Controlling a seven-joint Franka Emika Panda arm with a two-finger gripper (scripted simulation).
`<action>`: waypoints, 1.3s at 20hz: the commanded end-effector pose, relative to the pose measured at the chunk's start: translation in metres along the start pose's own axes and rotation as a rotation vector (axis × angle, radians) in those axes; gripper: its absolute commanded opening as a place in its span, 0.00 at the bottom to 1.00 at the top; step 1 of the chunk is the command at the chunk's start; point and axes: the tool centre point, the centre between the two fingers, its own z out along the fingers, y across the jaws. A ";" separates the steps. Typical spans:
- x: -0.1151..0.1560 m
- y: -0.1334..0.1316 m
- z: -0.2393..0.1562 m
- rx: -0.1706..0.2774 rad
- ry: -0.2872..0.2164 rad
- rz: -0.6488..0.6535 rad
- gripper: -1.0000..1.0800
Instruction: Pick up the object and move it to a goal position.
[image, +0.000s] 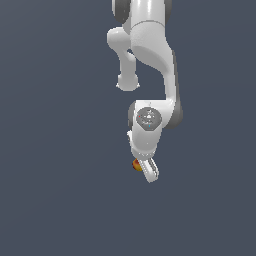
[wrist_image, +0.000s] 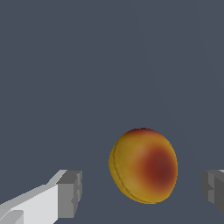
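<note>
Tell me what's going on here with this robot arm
A white robot arm is reaching down over a small orange-yellow fruit with a red patch. Its gripper is open, one finger to each side of the fruit, and neither finger pad touches it in the wrist view. In the exterior view the fruit peeks out beside the gripper on the exterior view's left. Nothing is grasped yet.

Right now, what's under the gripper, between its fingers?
The orange-red ball sits between the open gripper's fingers, touching neither. In the exterior view the gripper covers most of the ball. Where the ball meets the grey floor is hidden.
</note>
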 end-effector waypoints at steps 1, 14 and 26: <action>0.000 0.001 0.014 -0.001 0.000 0.002 0.96; 0.000 0.000 0.034 -0.001 0.000 0.003 0.00; -0.004 -0.001 0.026 -0.001 0.000 0.003 0.00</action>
